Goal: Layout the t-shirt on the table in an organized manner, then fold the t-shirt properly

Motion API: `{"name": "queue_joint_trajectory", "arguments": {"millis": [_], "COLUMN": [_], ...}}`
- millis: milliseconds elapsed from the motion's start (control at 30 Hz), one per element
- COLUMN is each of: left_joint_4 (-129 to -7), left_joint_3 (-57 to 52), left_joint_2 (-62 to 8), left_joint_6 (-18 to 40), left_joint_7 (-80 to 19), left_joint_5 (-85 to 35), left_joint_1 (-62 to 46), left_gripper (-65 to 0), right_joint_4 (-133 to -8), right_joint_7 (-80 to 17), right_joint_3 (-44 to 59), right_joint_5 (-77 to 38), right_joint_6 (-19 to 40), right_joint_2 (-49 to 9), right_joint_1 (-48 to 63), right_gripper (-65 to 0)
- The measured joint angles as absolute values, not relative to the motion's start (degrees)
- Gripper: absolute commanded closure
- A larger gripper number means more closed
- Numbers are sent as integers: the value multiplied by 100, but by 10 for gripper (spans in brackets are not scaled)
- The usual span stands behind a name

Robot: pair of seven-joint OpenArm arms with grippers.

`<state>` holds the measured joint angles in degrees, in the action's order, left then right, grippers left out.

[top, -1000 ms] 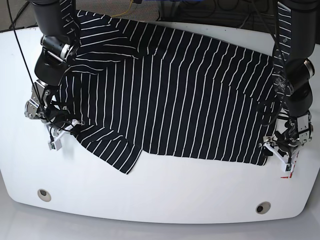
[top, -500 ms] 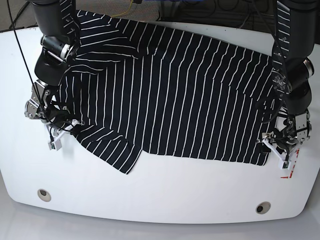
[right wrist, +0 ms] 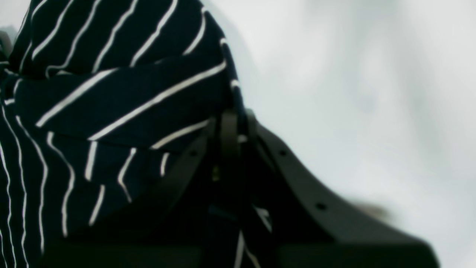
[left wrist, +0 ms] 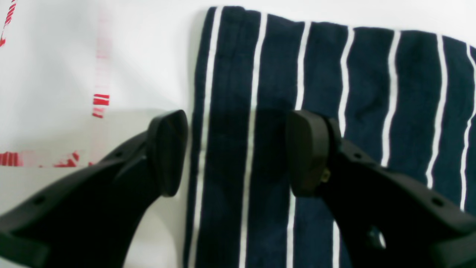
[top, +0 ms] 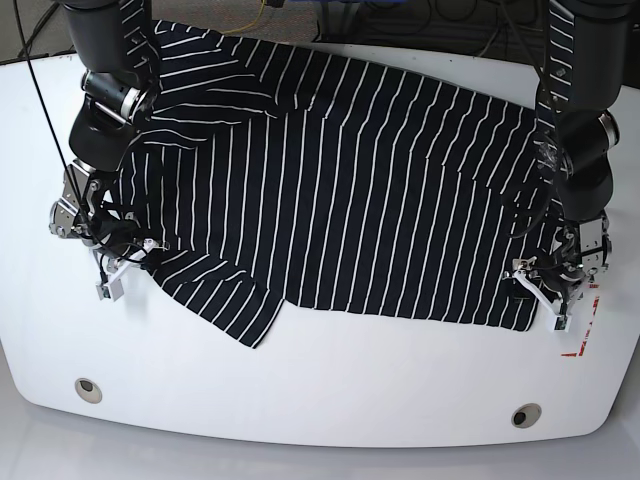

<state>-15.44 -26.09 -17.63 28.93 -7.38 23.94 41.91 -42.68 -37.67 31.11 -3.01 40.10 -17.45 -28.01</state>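
We see the t-shirt [top: 330,180] spread across the worktop [top: 330,390], long axis 9-to-3 o'clock. Our right gripper [top: 118,262] at 9 o'clock is clenched on shirt fabric; our left gripper [left wrist: 234,152], released, straddles the corner edge at 4 o'clock.

Robotics lab setting, white tabletop [top: 320,410] with rounded edges filling the frame, two black robot arms reaching in from upper corners, cables trailing along the top edge, red tape marks [top: 580,325] sitting at lower right
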Motion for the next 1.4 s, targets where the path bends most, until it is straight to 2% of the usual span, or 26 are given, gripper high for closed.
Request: {"name": "queue_joint_trajectory", "arguments": {"millis": [533,633,867,1267,1400], "left_joint_4": [-1599,-1599,-1599,-2189,-2499], "left_joint_3": [-2606,-2609,-2606,-2606,-2609], "left_joint_2": [-1551,-1549,-1562,-1317,-1243], "left_joint_6": [2917,2899,2888,2917,2954], "left_joint_7": [-676,-679,-714,-945,-1002], "left_joint_5": [2351,2351,2353,2421,2440], "left_joint_1": [4191,4193,4191,3999,3887], "left_gripper": [-371,-283,-12,-26,-26], "right_joint_4": [-4268,-4268,-4268,-4276,-4678], "right_joint_7": [-3769,-3769,-3769,-3789,-4101], "right_joint_3": [3111,3111,3114,3111,3103], "right_joint_5": [-298,-303,-320,-316,-187], "right_joint_6": [4007,4010,4010,4012,4007], "right_joint_2": [-1745,-1758,-1778,-1778,-1743], "right_joint_1": [-2799,-2799,-2783,-2803,-2744], "right_gripper": [0,0,0,0,0]}}
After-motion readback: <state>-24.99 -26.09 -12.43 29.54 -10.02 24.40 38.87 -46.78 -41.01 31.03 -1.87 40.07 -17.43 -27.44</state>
